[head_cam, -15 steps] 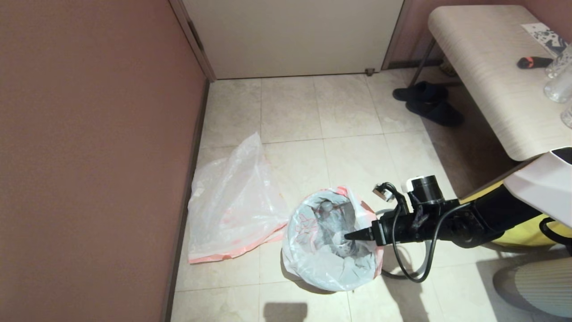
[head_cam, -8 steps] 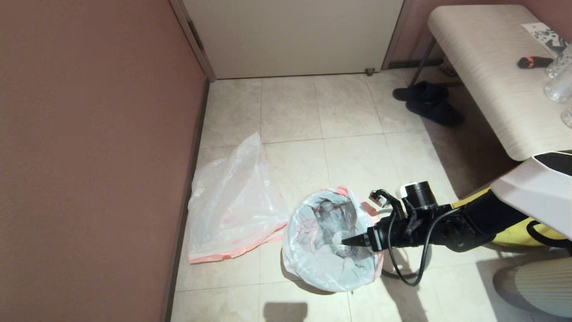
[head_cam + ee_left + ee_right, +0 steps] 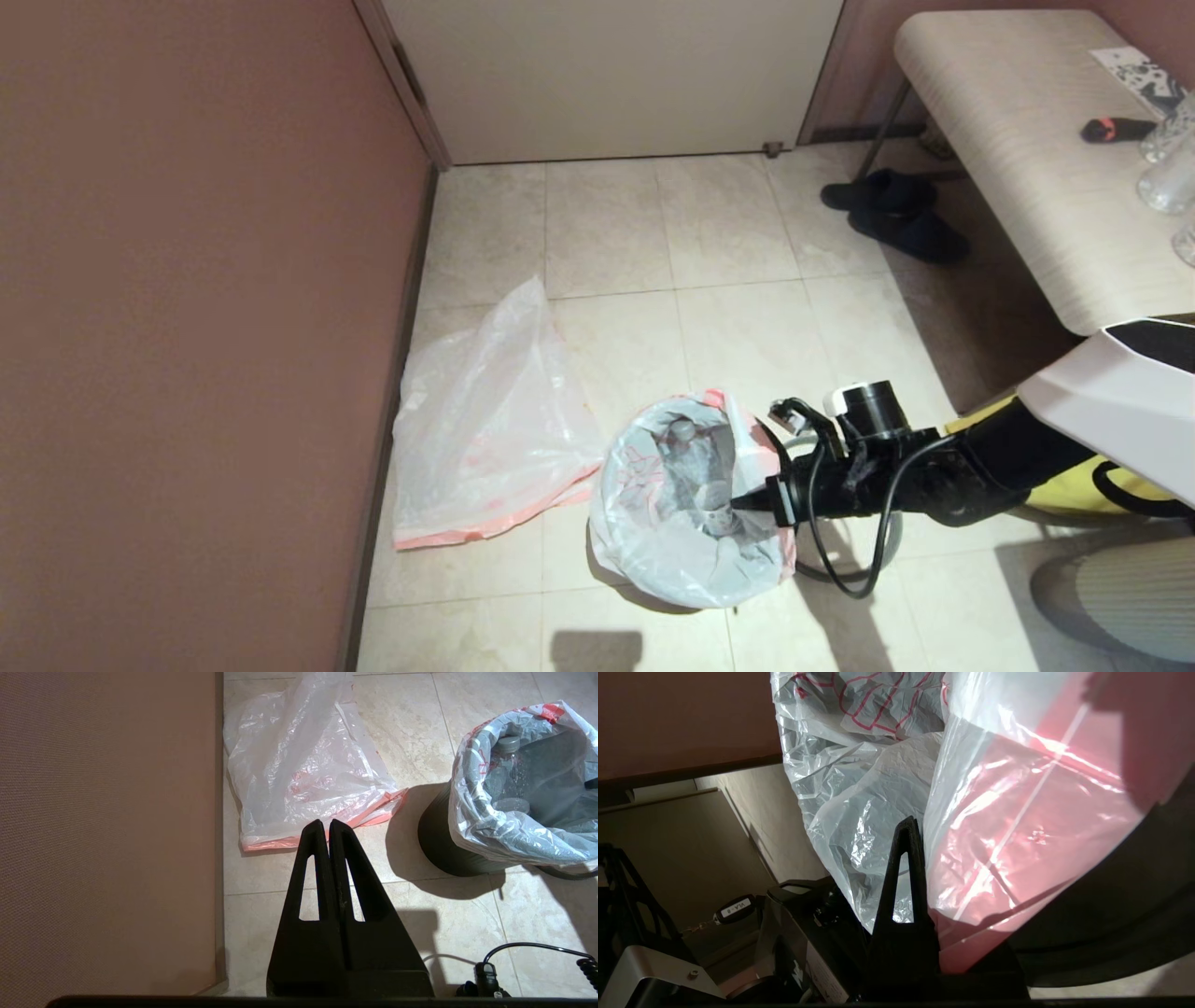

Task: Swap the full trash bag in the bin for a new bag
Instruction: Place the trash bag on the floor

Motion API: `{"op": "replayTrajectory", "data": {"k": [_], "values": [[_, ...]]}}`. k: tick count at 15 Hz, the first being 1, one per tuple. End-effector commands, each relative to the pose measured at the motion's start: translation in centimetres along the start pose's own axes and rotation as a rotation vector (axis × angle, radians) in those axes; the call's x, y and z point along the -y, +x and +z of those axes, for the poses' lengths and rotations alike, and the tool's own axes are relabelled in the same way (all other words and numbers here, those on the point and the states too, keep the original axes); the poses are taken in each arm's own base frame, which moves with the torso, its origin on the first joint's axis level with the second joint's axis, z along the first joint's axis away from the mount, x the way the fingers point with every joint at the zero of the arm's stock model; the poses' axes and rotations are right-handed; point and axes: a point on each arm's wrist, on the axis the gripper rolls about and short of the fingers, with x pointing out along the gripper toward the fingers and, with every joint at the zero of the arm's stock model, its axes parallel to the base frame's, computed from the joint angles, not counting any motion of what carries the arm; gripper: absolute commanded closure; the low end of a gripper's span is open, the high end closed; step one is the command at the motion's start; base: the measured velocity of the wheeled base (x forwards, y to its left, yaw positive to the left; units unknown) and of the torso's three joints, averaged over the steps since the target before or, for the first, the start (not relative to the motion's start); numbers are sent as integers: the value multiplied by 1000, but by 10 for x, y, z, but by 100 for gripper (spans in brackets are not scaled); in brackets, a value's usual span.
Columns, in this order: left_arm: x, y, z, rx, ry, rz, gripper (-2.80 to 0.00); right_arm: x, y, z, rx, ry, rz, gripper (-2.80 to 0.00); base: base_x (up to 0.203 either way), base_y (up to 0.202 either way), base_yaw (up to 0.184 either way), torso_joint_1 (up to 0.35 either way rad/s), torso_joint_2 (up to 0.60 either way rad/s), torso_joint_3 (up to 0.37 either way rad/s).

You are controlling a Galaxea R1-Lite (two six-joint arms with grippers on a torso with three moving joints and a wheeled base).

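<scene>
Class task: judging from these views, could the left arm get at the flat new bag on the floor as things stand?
Probably yes. The left gripper, jaws shut, hangs over bare tiles just short of the new bag, which lies beside the bin with nothing between.

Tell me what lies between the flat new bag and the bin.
Nothing but bare floor tile. In the left wrist view the new bag ends just short of the bin, and only the bin's shadow falls across the gap.
</scene>
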Motion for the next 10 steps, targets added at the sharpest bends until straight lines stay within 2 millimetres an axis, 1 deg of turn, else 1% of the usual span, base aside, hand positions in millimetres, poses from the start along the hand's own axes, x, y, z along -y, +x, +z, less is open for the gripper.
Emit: {"op": "replayTrajectory", "data": {"k": [1,3,6,7,10], "values": [[0,0,0,-1,-1,0,0,-9,-11,8,28,5,11,0,0,0,0,0,0,0],[0,0,0,-1,-1,0,0,-23,-26,20,66,61,57,0,0,0,0,0,0,0],[0,0,0,-1,-1,0,0,-44,-48,38,80,273,220,0,0,0,0,0,0,0],[0,0,0,-2,-1,0,0,-51,-56,44,83,313,265,0,0,0,0,0,0,0],[0,0,0,0,-1,0,0,-74,-78,56,114,321,316,0,0,0,0,0,0,0]]}}
